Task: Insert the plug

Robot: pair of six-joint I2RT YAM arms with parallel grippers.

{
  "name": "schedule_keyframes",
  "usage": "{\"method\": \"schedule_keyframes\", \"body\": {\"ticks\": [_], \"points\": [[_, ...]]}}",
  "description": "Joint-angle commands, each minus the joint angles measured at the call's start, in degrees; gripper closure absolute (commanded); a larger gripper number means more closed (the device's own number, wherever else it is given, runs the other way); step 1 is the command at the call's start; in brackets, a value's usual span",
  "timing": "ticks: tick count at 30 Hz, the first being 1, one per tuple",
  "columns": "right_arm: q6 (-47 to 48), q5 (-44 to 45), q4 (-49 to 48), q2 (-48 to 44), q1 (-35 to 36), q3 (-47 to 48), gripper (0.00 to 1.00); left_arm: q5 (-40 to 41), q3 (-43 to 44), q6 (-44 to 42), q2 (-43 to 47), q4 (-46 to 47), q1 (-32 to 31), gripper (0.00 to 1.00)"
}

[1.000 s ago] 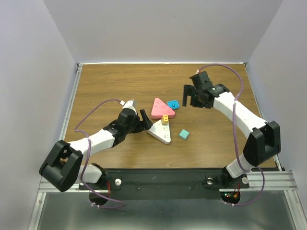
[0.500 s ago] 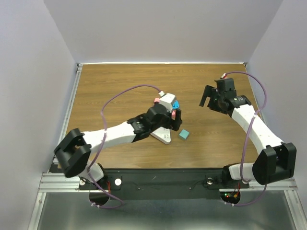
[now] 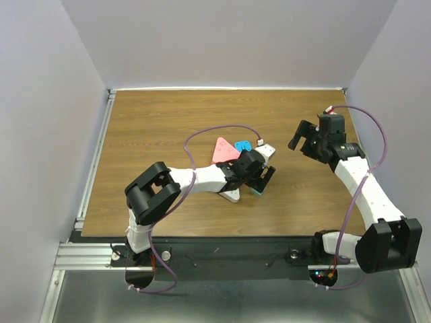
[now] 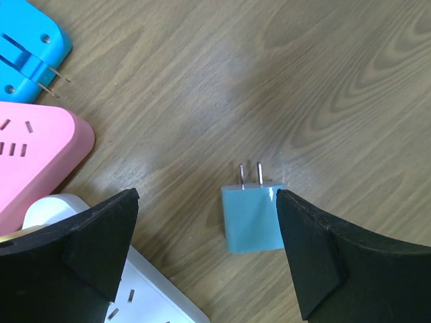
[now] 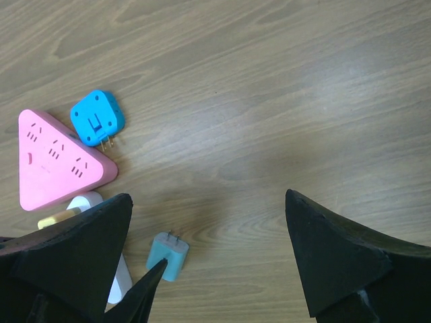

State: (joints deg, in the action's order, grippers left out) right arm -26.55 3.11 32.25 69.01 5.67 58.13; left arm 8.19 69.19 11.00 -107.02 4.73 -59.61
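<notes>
The wooden table (image 3: 168, 121) filled the floor of a white-walled enclosure, with both arms bolted at its near edge. The left arm (image 3: 202, 178) stretched low across the middle of the table, a purple cable (image 3: 209, 131) looping above it. The right arm (image 3: 363, 188) rose along the right side and was held well above the boards. The right gripper (image 3: 304, 140) hung over bare wood with its fingers spread wide and nothing between them. The left gripper (image 4: 205, 208) was also spread wide and held nothing.

A pink triangular power strip (image 3: 223, 149) lay flat near the centre of the table, socket face up. A white triangular power strip (image 3: 229, 194) lay just beside it on the near side, mostly hidden under the left arm in the top view. A small yellow piece (image 5: 57, 219) showed at the white strip's edge, next to the pink one. A blue plug adapter (image 5: 97, 118) lay just beside the pink strip's far corner, its metal pins pointing towards the teal plug.

The teal plug (image 4: 252, 219) lay flat on the wood to the right of the white strip, apart from both strips. It sat between the left gripper's open fingers, much closer to one finger than the other; whether that finger touched it could not be told. Its two prongs (image 4: 250, 173) pointed away from the wrist camera, lying free on the table
</notes>
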Motion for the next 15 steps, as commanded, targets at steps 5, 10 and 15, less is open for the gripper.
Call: {"method": "schedule_keyframes", "body": {"ticks": [5,10,15], "points": [[0.44,-2.85,-4.12,-0.46,-1.89,-1.09,0.00,1.13,5.17,-1.34,-2.49,-4.20,-0.85,0.06],[0.70,-4.52,-4.56,0.24,-2.68,-1.61,0.00,-0.27,5.52,-1.16,-3.80,-4.20,-1.38,0.06],[0.62,-5.05,-4.91,0.33,-3.12,-2.14,0.00,-0.89,6.66,-1.43,-5.21,-4.64,-2.08,0.06]]}}
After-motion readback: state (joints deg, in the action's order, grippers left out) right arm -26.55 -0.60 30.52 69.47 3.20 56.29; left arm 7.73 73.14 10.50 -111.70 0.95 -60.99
